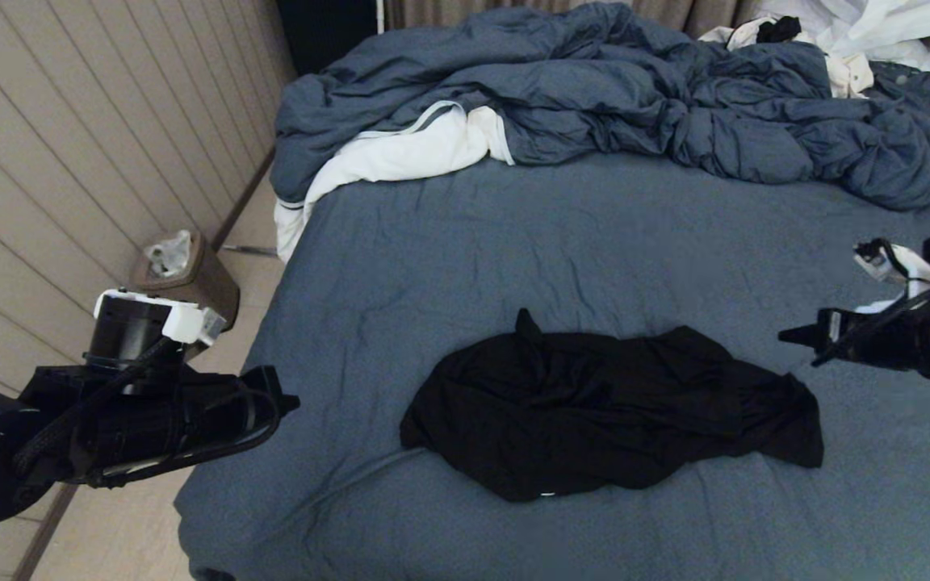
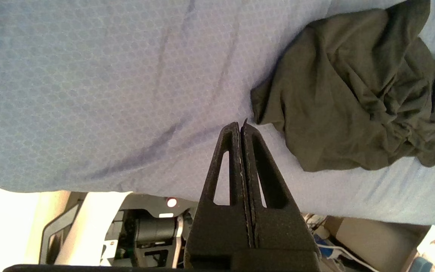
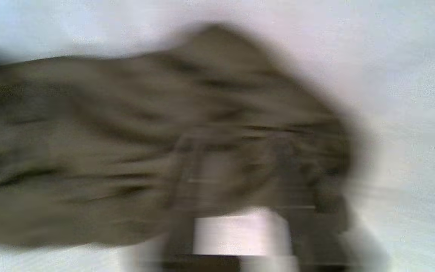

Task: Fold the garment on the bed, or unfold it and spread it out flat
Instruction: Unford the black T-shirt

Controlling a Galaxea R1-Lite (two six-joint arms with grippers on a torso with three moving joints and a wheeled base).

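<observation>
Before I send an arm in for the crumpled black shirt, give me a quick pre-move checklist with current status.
1. Black soft-knit T-shirt fully on the slate-blue bed sheet: ok.
2. Shirt spread flat: not ok, bunched.
3. Left gripper free of cloth: ok, shut, just short of the shirt's edge.
4. Right gripper free of cloth: ok in the head view.
5. Right fingers open: partly.
6. Puffy blue-grey duvet apart from shirt: ok.

We're in a home bedroom: a wide bed in a slate-blue sheet, a rumpled duvet heaped at its head, curtains behind, panelled wall alongside.
</observation>
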